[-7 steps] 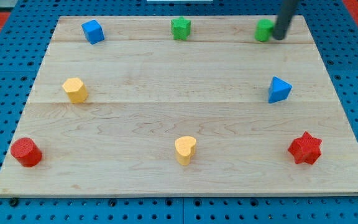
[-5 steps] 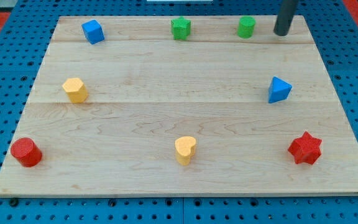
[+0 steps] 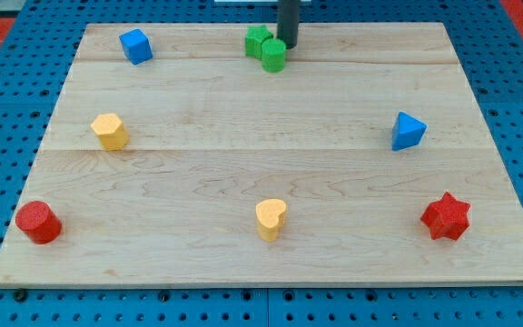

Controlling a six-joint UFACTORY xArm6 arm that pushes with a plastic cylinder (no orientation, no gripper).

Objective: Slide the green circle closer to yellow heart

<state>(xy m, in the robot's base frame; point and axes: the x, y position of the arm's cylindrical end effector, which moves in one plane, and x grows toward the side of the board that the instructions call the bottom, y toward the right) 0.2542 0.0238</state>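
The green circle (image 3: 274, 55) stands near the view's top centre of the wooden board (image 3: 261, 173), touching or nearly touching a green star-like block (image 3: 258, 41) at its upper left. My tip (image 3: 287, 44) is just to the upper right of the green circle, close against it. The yellow heart (image 3: 271, 219) sits low in the middle of the board, far below the green circle.
A blue cube (image 3: 135, 45) is at the top left. A yellow hexagon-like block (image 3: 109, 132) is at the left. A red cylinder (image 3: 38, 222) is at the bottom left. A blue triangle (image 3: 408, 131) is at the right. A red star (image 3: 446, 216) is at the bottom right.
The green circle has slid left along the top of the board, from the top right to beside the green star. My tip has moved left with it.
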